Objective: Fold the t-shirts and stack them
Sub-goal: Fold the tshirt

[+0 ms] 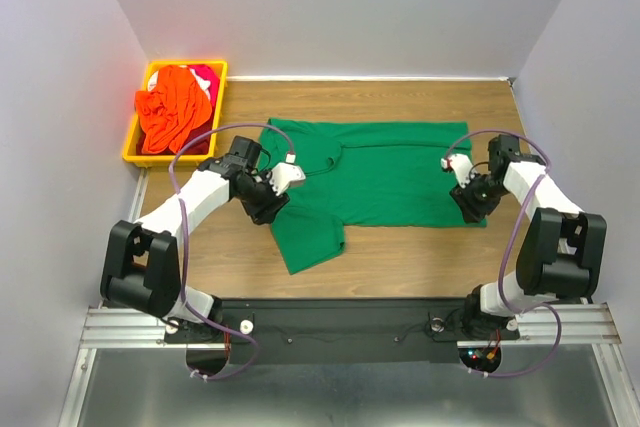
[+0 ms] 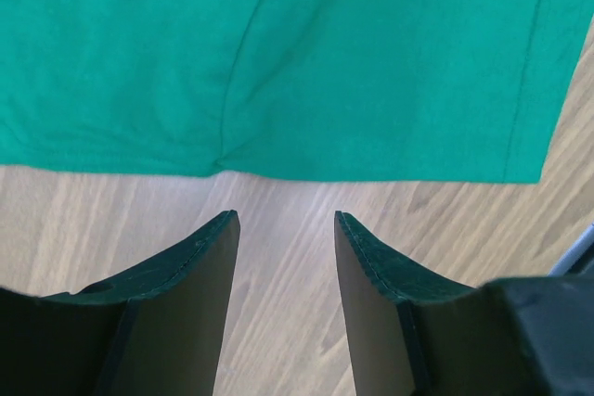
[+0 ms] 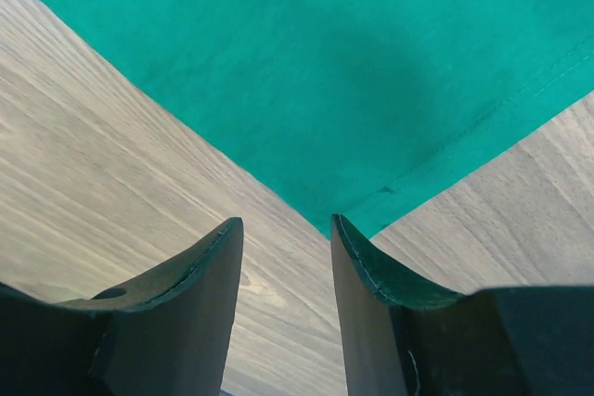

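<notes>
The dark green t-shirt point(image 1: 385, 172) lies spread flat on the wooden table, with one sleeve reaching toward the near left. My left gripper point(image 1: 268, 205) is open and empty beside that sleeve. In the left wrist view the gripper point(image 2: 283, 215) is over bare wood, just short of the green shirt's edge point(image 2: 306, 62). My right gripper point(image 1: 470, 205) is open and empty at the shirt's near right corner. In the right wrist view the gripper point(image 3: 283, 220) has that corner of the green shirt point(image 3: 353, 62) at its right fingertip. The orange shirt point(image 1: 170, 112) and red-pink shirt point(image 1: 207, 77) lie crumpled in the bin.
The yellow-orange plastic bin point(image 1: 133, 147) stands at the far left corner of the table. Grey walls close in the left, back and right sides. Bare wood point(image 1: 400, 252) runs between the shirt and the arms' bases.
</notes>
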`<act>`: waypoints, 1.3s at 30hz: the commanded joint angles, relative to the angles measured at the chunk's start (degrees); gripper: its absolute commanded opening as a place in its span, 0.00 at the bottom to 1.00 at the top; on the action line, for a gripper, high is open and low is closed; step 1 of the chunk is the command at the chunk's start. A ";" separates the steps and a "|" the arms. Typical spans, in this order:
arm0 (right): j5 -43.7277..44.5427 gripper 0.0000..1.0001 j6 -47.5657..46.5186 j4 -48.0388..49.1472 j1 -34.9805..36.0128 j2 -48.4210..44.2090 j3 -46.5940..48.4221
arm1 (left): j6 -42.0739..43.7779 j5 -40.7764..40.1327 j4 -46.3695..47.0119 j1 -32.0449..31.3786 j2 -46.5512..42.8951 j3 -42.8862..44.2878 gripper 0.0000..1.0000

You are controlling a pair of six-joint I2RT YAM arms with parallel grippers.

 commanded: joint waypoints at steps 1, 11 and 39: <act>3.15 0.48 -3.50 5.39 -0.08 -1.71 -2.01 | -0.02 -0.35 3.19 -0.44 -0.48 0.06 0.56; 8.08 0.49 -7.02 12.33 -0.08 -1.54 -9.31 | 1.12 0.27 2.93 -0.44 2.24 0.85 0.57; 7.64 0.42 -7.99 15.15 -0.09 3.56 -10.02 | 1.12 0.18 4.24 -3.51 2.77 -2.75 0.61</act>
